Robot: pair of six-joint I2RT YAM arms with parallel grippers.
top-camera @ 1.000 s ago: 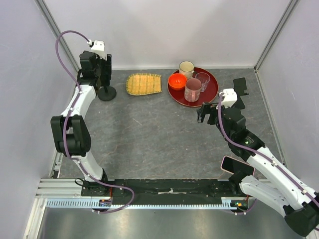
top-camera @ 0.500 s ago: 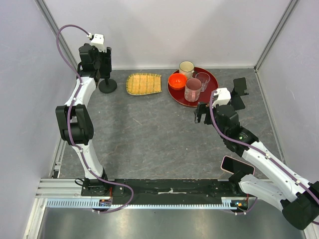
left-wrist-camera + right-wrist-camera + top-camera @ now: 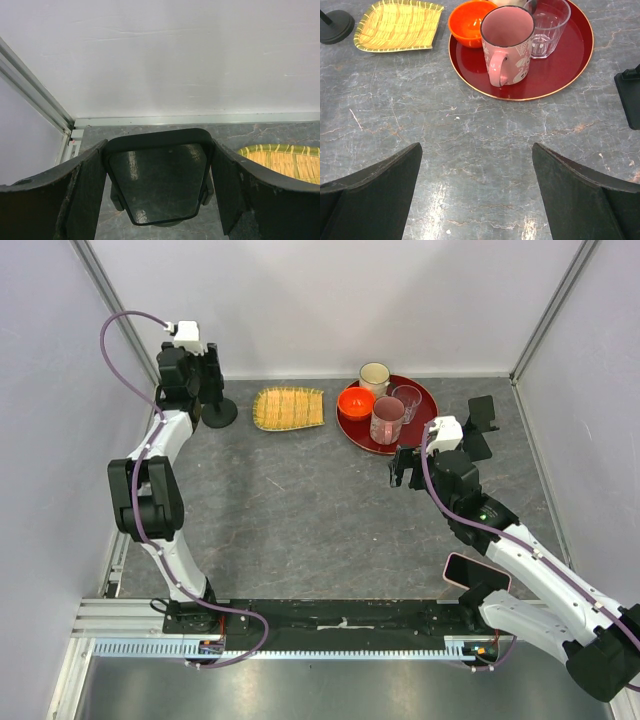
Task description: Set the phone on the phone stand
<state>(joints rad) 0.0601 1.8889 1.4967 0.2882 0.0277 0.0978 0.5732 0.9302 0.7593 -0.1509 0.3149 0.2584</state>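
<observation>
My left gripper (image 3: 208,385) is at the back left corner, shut on a black phone (image 3: 157,180) that it holds upright between its fingers. The phone stand (image 3: 218,415) is right under it; its round black base shows on the table. In the left wrist view (image 3: 158,145) the stand's holder tabs (image 3: 207,194) stick out from behind the phone on both sides, so the phone lies against the holder plate. The stand's base also shows in the right wrist view (image 3: 335,25). My right gripper (image 3: 403,468) is open and empty above bare table (image 3: 476,150).
A yellow woven tray (image 3: 289,407) lies right of the stand. A red tray (image 3: 425,425) holds a pink mug (image 3: 386,420), an orange bowl (image 3: 355,401), a glass and a white cup. A black object (image 3: 482,415) stands at the right. A pink phone (image 3: 477,572) lies by the right arm's base.
My left gripper has moved back toward the rear wall with the phone, and the stand's base has shifted back a little. My right gripper has moved slightly left.
</observation>
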